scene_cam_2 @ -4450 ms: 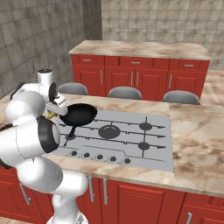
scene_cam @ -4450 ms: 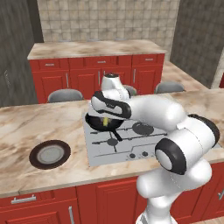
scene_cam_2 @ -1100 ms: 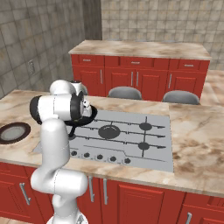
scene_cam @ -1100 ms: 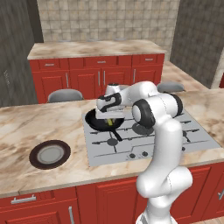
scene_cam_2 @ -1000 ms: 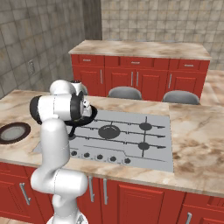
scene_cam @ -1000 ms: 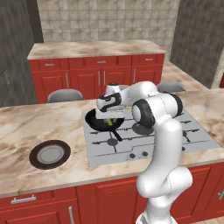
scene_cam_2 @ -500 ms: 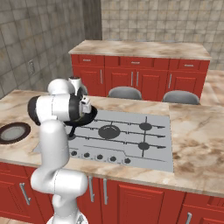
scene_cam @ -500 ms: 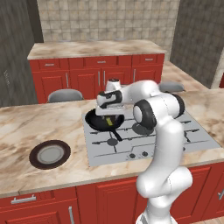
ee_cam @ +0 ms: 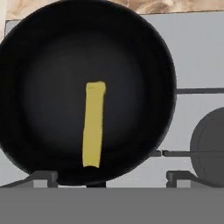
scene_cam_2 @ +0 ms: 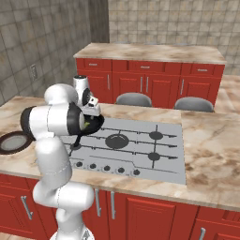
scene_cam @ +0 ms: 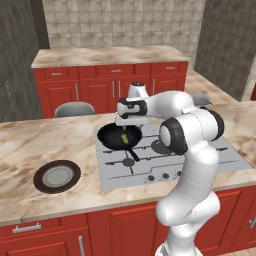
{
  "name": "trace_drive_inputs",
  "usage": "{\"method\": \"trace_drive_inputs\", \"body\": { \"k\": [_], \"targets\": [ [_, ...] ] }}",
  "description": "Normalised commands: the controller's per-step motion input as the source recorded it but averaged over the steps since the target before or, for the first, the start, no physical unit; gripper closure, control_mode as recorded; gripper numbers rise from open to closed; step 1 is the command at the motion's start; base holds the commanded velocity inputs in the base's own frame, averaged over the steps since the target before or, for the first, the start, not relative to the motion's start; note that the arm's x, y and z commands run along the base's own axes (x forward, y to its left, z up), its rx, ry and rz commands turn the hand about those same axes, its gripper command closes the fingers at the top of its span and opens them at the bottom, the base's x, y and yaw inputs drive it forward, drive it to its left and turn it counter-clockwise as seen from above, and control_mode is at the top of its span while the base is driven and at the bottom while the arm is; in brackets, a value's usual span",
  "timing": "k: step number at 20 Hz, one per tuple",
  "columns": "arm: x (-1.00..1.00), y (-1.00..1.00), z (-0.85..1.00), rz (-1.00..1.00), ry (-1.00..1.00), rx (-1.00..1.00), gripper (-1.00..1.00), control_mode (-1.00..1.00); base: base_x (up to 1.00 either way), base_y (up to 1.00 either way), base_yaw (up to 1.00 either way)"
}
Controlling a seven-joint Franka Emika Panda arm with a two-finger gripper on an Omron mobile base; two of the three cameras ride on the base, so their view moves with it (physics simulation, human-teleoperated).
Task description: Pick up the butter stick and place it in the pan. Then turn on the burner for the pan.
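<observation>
You see the thin pale yellow butter stick (ee_cam: 94, 124) now lying flat inside the round glossy black pan (ee_cam: 39, 52), released. The gripper (scene_cam: 128, 121) has lifted above the pan; jaw spacing cannot be told. Placement done; the burner knob is next.

The marble counter (scene_cam: 30, 190) bears a grey cooktop (scene_cam: 165, 162) (and brown plate (scene_cam: 57, 176)).
</observation>
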Motion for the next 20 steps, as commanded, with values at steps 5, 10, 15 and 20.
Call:
{"method": "trace_drive_inputs", "body": {
  "k": [5,10,15,20],
  "targets": [
    [-0.77,-0.36,0.11,0.00,-0.03,0.00,-1.00,-1.00,0.00,0.00,0.00],
    [-0.86,-0.32,0.10,0.00,-0.02,0.00,-1.00,-1.00,0.00,0.00,0.00],
    [-0.66,-0.24,0.15,0.00,0.00,0.00,-1.00,-1.00,0.00,0.00,0.00],
    [-0.46,-0.27,0.01,0.00,0.00,0.00,-1.00,-1.00,0.00,0.00,0.00]
  ]
}}
